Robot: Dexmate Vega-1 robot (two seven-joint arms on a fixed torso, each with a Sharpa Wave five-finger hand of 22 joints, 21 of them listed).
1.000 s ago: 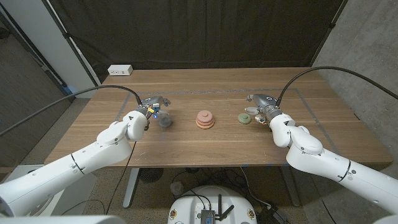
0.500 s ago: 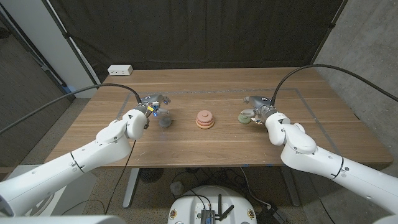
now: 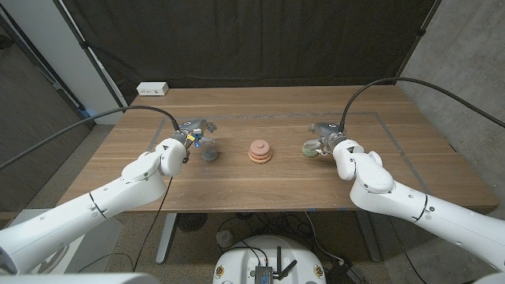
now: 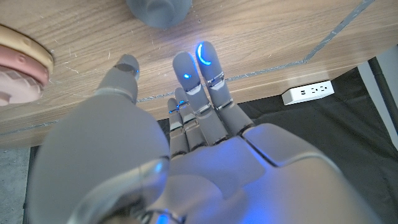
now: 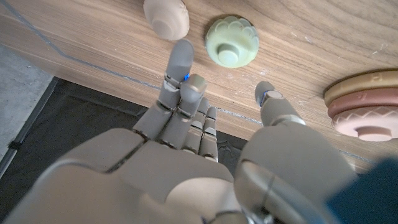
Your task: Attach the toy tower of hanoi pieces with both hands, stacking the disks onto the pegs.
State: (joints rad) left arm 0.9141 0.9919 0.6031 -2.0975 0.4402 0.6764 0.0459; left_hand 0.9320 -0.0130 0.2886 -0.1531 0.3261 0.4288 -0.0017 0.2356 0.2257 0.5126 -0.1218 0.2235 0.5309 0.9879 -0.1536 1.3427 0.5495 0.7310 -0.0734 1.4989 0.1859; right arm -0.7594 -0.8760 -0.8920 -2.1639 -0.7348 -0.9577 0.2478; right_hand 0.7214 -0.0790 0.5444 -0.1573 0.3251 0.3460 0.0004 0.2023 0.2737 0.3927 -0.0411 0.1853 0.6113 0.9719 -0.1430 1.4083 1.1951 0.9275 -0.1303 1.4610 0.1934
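A stack of tan and pink disks [image 3: 259, 151] sits at the table's middle, also seen as the stack [image 5: 367, 102] and the stack [image 4: 17, 67]. A grey piece [image 3: 209, 154] lies just right of my left hand [image 3: 192, 132]; in the left wrist view the fingers [image 4: 198, 74] reach toward the grey piece [image 4: 158, 9] without touching it. A green disk [image 3: 311, 149] lies beside my right hand [image 3: 328, 136]. In the right wrist view the fingers [image 5: 181, 68] stretch out near the green disk [image 5: 231, 42] and a beige piece [image 5: 166, 17], holding nothing.
A white power strip [image 3: 152, 89] lies at the table's back left edge, and the same power strip [image 4: 308, 91] is in the left wrist view. A dark curtain hangs behind the table. Cables trail from both wrists over the table.
My right arm has swung a little toward the picture's left, while its hand stays by the green disk. The left hand and the pieces have not moved.
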